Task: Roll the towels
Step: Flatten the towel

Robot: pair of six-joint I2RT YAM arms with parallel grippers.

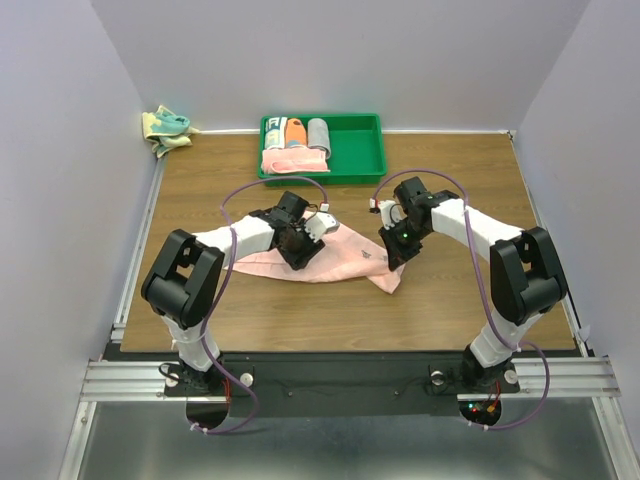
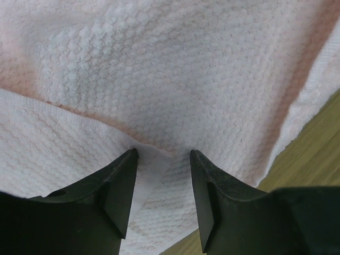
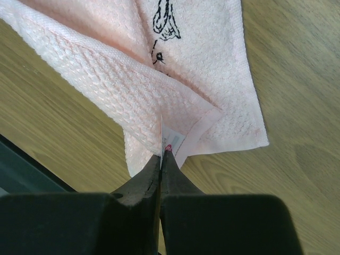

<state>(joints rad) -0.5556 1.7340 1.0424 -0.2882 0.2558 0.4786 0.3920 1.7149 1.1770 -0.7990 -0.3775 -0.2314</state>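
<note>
From above, the pink towel (image 1: 345, 262) lies spread and rumpled at the centre of the table (image 1: 300, 320). The left gripper (image 1: 305, 243) is down on its left part and the right gripper (image 1: 393, 258) on its right end. The teal towel (image 1: 165, 130) sits bunched at the upper left, beyond the table's corner, well apart from both arms. A green tray (image 1: 365, 150) stands at the top centre.

In the left wrist view, pink cloth fills the frame. The jaws stand partly open, tips against the cloth, with a small raised fold between them that is not pinched.

In the right wrist view, the jaws are closed tight on the pink towel's folded corner, beside a white label (image 3: 172, 139). The cloth runs up and away to the upper left, with a dark mark (image 3: 166, 21) at the top.
</note>
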